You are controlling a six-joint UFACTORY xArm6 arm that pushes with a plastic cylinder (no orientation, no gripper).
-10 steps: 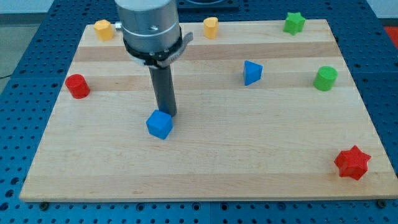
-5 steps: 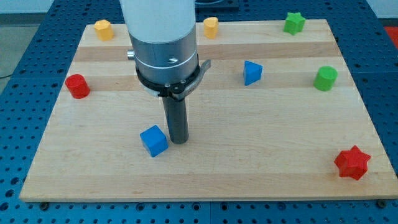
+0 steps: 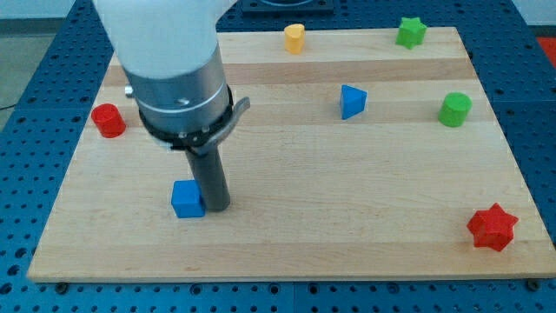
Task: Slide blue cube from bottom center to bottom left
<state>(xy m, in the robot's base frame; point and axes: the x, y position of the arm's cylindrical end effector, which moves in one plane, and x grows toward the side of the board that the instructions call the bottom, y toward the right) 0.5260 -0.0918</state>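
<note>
The blue cube (image 3: 187, 199) lies on the wooden board (image 3: 347, 217) in the lower left part of the view. My tip (image 3: 216, 208) stands right against the cube's right side, touching it. The arm's grey and white body rises above the tip and hides part of the board's upper left.
A red cylinder (image 3: 109, 120) is at the left edge. A blue triangular block (image 3: 352, 102) sits right of centre. A yellow block (image 3: 294, 38) and a green star (image 3: 411, 32) are along the top. A green cylinder (image 3: 454, 109) is at the right, a red star (image 3: 493, 228) at the bottom right.
My tip has moved down and then left, going round to the cube's right side. The blue cube has slid left and a little down. The arm now hides the orange block at top left.
</note>
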